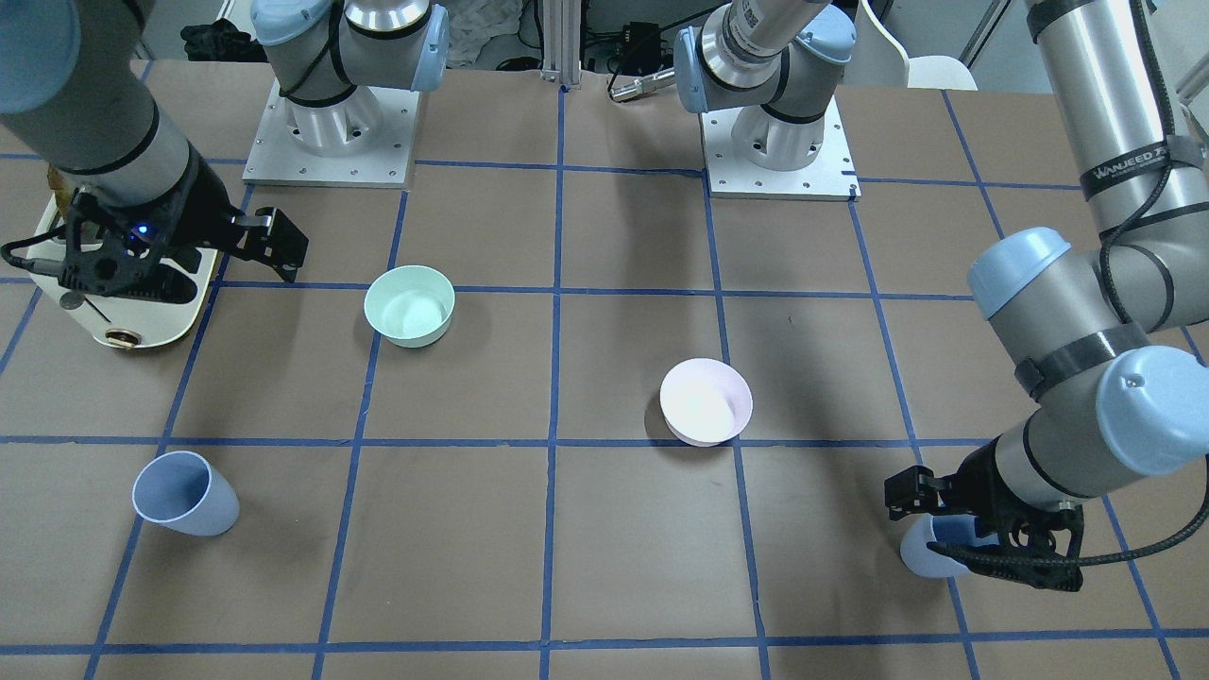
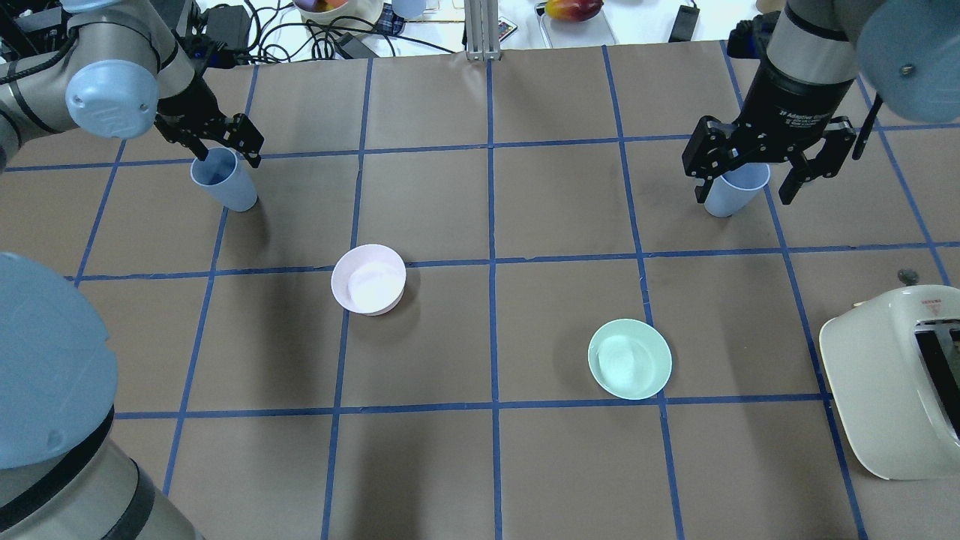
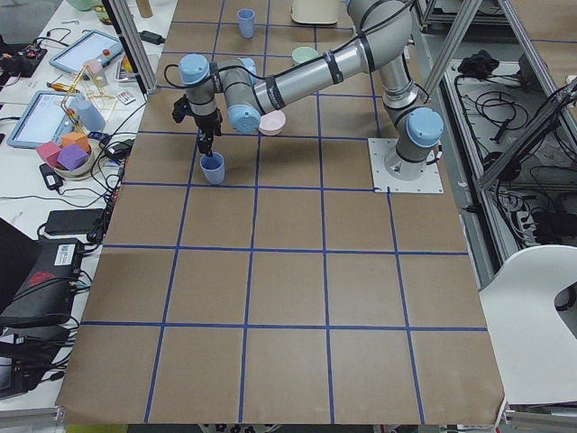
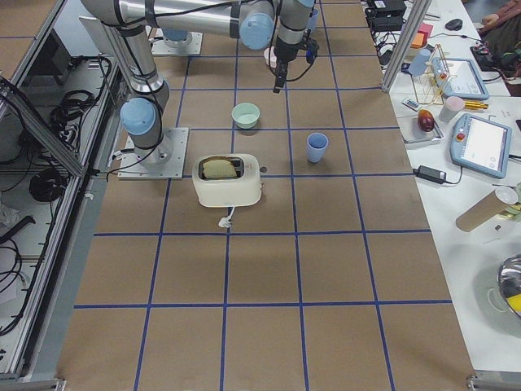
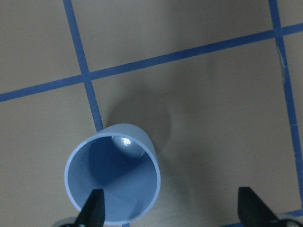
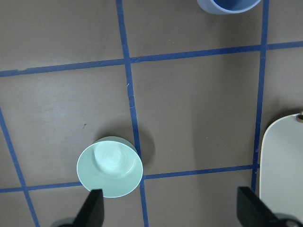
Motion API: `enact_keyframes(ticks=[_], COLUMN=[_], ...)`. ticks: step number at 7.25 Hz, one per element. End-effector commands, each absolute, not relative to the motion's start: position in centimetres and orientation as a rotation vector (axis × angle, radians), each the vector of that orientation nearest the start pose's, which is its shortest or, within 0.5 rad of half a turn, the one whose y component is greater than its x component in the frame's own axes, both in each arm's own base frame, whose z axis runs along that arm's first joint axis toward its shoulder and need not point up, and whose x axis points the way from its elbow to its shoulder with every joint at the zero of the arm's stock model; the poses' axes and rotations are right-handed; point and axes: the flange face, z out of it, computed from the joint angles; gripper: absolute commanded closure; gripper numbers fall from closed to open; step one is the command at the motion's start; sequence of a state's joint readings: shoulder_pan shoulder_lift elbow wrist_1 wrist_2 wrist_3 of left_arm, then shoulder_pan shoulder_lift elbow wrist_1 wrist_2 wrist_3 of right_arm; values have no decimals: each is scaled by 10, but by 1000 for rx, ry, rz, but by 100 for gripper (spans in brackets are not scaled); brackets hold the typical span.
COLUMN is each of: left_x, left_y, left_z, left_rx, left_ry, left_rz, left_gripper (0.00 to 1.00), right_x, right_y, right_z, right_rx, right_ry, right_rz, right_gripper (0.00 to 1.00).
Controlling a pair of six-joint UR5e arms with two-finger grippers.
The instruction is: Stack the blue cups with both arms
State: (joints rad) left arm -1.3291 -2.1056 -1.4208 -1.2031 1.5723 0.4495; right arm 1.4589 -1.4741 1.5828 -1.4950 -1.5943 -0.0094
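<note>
One blue cup [image 2: 225, 184] stands upright at the far left of the table, and also shows in the front view [image 1: 924, 552]. My left gripper [image 2: 225, 146] is open and low over it. In the left wrist view one fingertip [image 5: 94, 208] is above the cup's mouth and the other is outside, off to the side. The second blue cup [image 2: 731, 193] stands upright at the far right [image 1: 184, 491]. My right gripper [image 2: 746, 187] is open and empty, high above the table; its wrist view shows that cup [image 6: 229, 4] at the top edge.
A pale pink bowl [image 2: 369, 279] sits left of centre and a mint-green bowl [image 2: 629, 358] right of centre. A white toaster [image 2: 885, 375] stands at the near right edge, below my right arm. Blue tape lines grid the brown table.
</note>
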Motion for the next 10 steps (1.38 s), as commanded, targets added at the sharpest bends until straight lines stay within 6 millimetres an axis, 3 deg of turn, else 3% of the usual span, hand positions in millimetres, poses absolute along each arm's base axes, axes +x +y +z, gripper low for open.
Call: enact_keyframes(ticks=[1, 2, 3, 5, 6, 7, 8, 10], left_x=[34, 36, 36, 36, 36, 17, -18, -132], left_y=[-693, -695, -696, -699, -701, -703, -699, -679], left_z=[251, 250, 250, 258, 272, 289, 307, 335], left_rx=[341, 339, 338, 337, 326, 270, 105, -49], left_ry=[3141, 3139, 3135, 3123, 3111, 3110, 3127, 3144], left_rz=[89, 88, 73, 26, -8, -50, -87, -142], left_gripper=[22, 72, 97, 100, 100, 100, 100, 100], right_x=[13, -14, -27, -38, -42, -53, -60, -65], right_y=[-551, -566, -596, -634, -643, -644, -644, -646], right_z=[402, 391, 370, 333, 312, 304, 300, 279], right_rx=[115, -44, -104, -113, -149, -223, -197, -182], right_ry=[3121, 3124, 3155, 3189, 3189, 3188, 3187, 3176], right_rz=[265, 198, 50, -150, -135, -116, -102, -50], right_gripper=[0, 0, 0, 0, 0, 0, 0, 0])
